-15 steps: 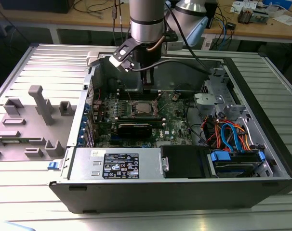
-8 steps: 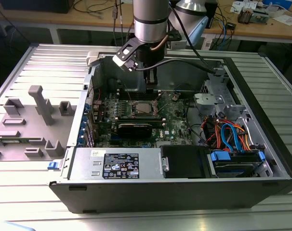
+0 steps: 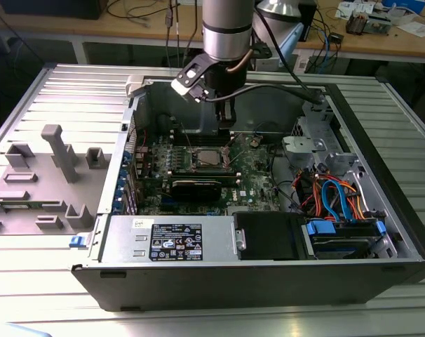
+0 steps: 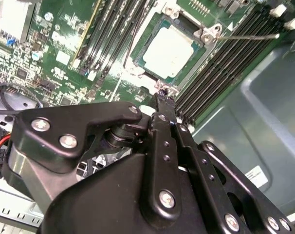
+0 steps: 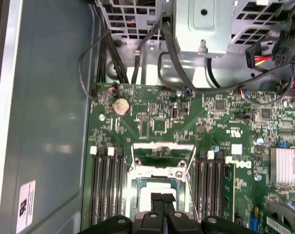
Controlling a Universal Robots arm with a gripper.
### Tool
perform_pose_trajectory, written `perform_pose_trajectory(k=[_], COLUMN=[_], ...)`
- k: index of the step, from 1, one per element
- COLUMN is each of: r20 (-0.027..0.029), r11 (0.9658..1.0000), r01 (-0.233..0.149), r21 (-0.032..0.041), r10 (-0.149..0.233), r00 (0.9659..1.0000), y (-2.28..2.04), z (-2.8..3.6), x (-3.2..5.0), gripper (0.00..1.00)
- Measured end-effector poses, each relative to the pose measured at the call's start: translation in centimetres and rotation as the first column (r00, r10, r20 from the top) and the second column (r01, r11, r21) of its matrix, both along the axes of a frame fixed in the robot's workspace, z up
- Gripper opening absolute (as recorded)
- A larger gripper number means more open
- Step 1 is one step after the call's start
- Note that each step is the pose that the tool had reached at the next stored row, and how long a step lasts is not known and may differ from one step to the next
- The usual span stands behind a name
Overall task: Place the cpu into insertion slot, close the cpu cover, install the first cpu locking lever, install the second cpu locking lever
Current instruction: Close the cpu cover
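Note:
The cpu [image 4: 169, 46], a silvery square chip, lies in the insertion slot [image 3: 211, 159] on the green board inside the open computer case. The cpu cover [image 5: 162, 146] shows as a thin silvery frame at the slot's far end; whether it lies flat on the cpu I cannot tell. A thin wire locking lever [image 4: 249, 35] sticks out past one corner of the slot. My gripper [image 4: 165, 100] hangs just over the slot's edge [image 5: 162, 199], fingers shut together with nothing between them. In the exterior view the gripper [image 3: 226, 125] stands straight above the slot.
Long black memory slots [image 5: 106, 185] flank the socket on both sides. A black card [image 3: 195, 186] lies in front of it, then the power supply [image 3: 170, 239]. Drive bays with blue and orange cables [image 3: 339, 203] are at the exterior view's right. Grey fixtures [image 3: 58, 151] stand outside the case.

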State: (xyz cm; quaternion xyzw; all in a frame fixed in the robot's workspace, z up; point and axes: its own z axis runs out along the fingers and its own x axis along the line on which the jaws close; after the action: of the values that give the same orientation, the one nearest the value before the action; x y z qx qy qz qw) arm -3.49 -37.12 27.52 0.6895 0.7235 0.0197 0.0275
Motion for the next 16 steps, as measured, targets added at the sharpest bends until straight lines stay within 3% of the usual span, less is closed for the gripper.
perform_pose_trajectory(k=[3,6,13,16], r20=[0.0000,0.0000,0.0000,-0.0001], r11=[1.0000,1.0000,1.0000,1.0000], r01=[0.000,0.000,0.000,0.000], r21=[0.0000,-0.0001,0.0000,-0.0001], r10=[0.000,0.000,0.000,0.000], r00=[1.0000,1.0000,1.0000,1.0000], y=[0.00,0.00,0.00,0.00], z=[-0.02,-0.06,-0.07,-0.07], x=[0.73,2.13,2.57,3.20], gripper=[0.11,0.11,0.11,0.11])
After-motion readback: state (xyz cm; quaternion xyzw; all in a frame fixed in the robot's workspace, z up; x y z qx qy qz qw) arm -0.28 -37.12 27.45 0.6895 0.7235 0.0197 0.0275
